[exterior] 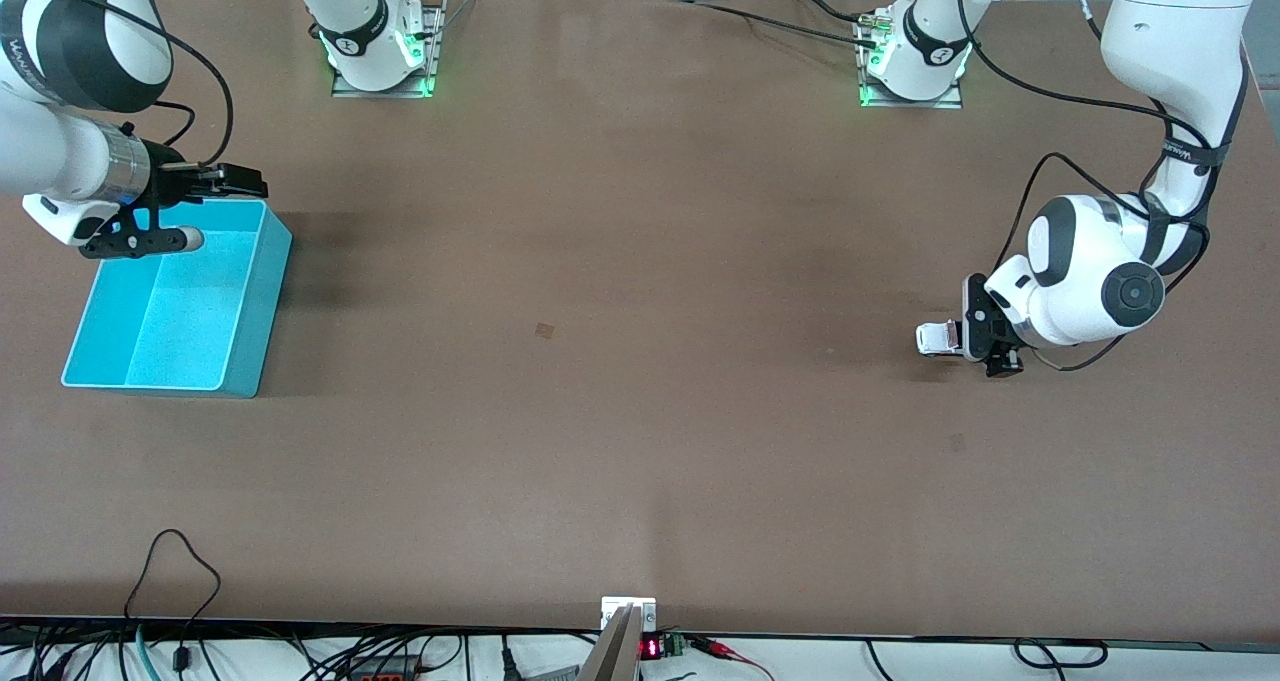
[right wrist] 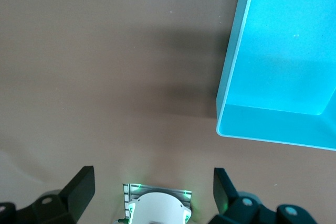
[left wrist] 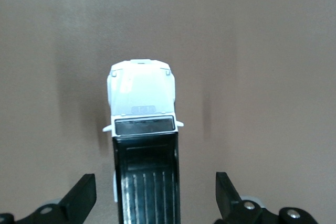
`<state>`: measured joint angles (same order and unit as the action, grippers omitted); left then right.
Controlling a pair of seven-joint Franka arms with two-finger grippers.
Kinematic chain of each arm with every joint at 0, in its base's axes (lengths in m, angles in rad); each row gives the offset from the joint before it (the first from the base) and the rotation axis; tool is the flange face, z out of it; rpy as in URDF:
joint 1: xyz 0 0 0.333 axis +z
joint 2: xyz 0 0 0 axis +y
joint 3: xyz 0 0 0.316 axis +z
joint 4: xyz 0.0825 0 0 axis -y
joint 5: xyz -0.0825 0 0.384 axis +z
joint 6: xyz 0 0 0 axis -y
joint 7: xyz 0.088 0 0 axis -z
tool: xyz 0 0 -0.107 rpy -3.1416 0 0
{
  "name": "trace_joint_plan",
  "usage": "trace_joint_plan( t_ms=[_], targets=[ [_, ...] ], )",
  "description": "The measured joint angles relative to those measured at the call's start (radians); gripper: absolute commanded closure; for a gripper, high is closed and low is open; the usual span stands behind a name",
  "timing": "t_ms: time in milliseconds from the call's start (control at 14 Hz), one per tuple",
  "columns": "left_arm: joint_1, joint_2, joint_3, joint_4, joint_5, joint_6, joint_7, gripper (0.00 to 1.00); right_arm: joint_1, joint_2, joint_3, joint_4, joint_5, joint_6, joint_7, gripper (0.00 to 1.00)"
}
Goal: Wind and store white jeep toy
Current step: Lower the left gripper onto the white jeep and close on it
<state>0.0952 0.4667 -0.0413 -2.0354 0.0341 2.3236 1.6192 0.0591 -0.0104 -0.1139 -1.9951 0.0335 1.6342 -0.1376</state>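
Note:
The white jeep toy (exterior: pixel 933 338) stands on the table toward the left arm's end, white hood and black roof (left wrist: pixel 147 177) showing. My left gripper (exterior: pixel 978 339) is low over the jeep's rear, open. Its fingers (left wrist: pixel 80 198) stand to either side of the black roof with a gap on each side, touching nothing; the left gripper (left wrist: pixel 153 199) is centred on the roof. The turquoise bin (exterior: pixel 268 306) sits at the right arm's end, with nothing in it. My right gripper (exterior: pixel 212 209) hangs open over the bin's edge nearest the bases, holding nothing; the right gripper (right wrist: pixel 152 195) sees the bin's corner (right wrist: pixel 231 77).
The two arm bases (exterior: pixel 380 46) (exterior: pixel 915 56) stand along the table's edge by the robots; the right arm's base (right wrist: pixel 157 211) shows between the right gripper's fingers. Cables and a small display (exterior: pixel 650 648) lie along the edge nearest the front camera.

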Motion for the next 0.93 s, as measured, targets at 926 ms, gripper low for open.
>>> trace_joint_plan(
  t_ms=[926],
  targets=[
    [0.0, -0.001, -0.007, -0.042, 0.0, 0.067, 0.001, 0.24, 0.001, -0.001, 0.0, 0.0, 0.0, 0.0, 0.0, 0.0]
  ],
)
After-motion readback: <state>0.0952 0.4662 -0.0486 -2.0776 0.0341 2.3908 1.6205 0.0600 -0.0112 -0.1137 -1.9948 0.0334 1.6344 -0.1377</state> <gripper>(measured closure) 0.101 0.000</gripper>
